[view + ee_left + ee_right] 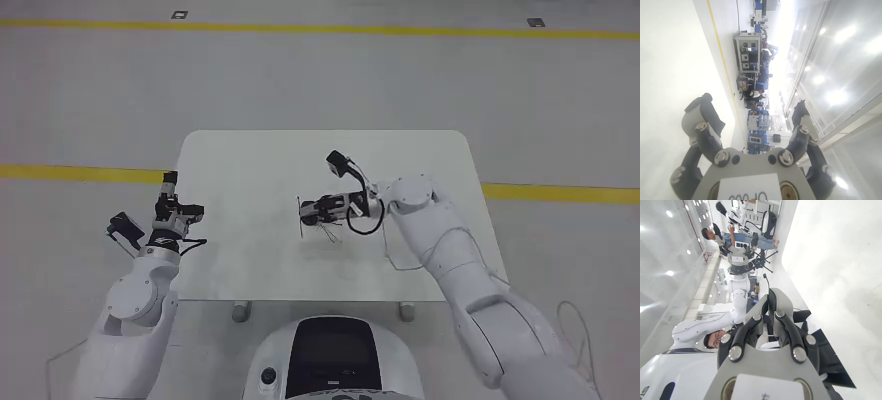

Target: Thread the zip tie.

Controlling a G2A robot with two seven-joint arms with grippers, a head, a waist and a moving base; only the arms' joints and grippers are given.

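A white desk (pixel 250 160) is seen from above, and both arms are placed at it. The right gripper (pixel 308 211) is found over the middle of the desk, turned toward the robot's left side. Its jaws are closed on the zip tie (pixel 300 222), which is seen from above as a thin dark line crossing just beyond the fingertips and raised over the desk top. In the right wrist view the same gripper (pixel 769 302) is shown with its two fingers (pixel 783 306) pressed together. The zip tie (pixel 768 285) is clamped between them, and a short black length stands out past the tips and ends in a small dark head. How much of the strap hangs on the other side of the jaws cannot be told well; some thin dark lines are seen below the gripper from above, and they are possibly part of the tie. The left gripper (pixel 178 198) is located at the left edge of the desk, well apart from the zip tie and pointing away from the robot. In the left wrist view this gripper (pixel 753 108) is shown with its jaws spread wide, and nothing is held between the fingers (pixel 704 111). The desk edge (pixel 723 98) is seen beside one of them.
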